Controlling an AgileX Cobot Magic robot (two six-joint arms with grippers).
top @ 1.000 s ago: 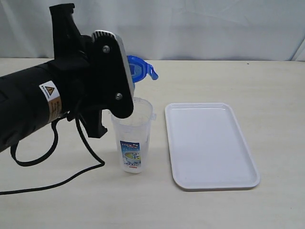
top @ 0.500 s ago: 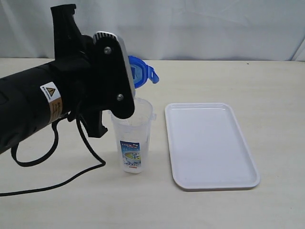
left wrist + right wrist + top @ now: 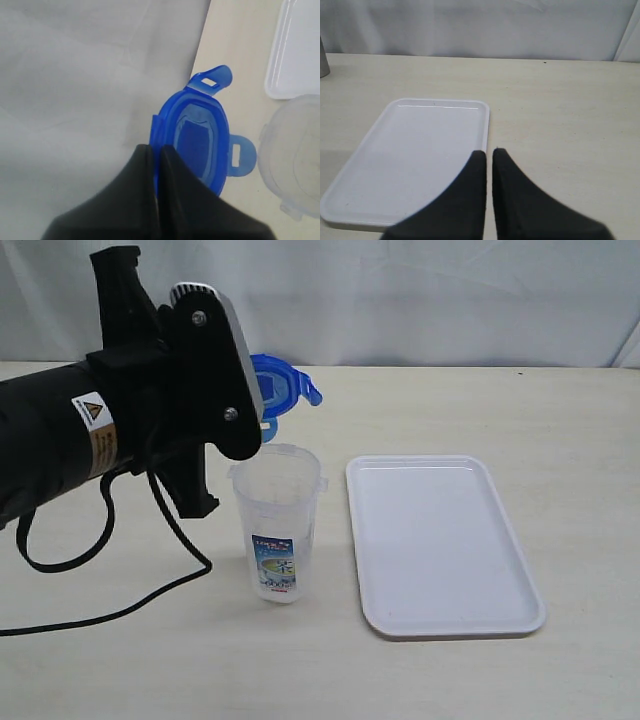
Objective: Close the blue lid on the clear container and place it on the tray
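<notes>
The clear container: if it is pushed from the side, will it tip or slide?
The clear container is tall and narrow, its base narrower than its rim, so a push near the top would probably tip it. It looks empty and thin-walled, so likely light and easy to slide. Its walls may flex slightly when squeezed.

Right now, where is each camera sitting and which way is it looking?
Exterior view: off the arms, facing the table and white curtain; shows the clear container, the tray, the blue lid and the left arm.
Left wrist view: on the left wrist, looking along the left gripper, pinched on the blue lid.
Right wrist view: on the right wrist, looking past the shut, empty right gripper at the tray.
Shared: all three show the tray.
</notes>
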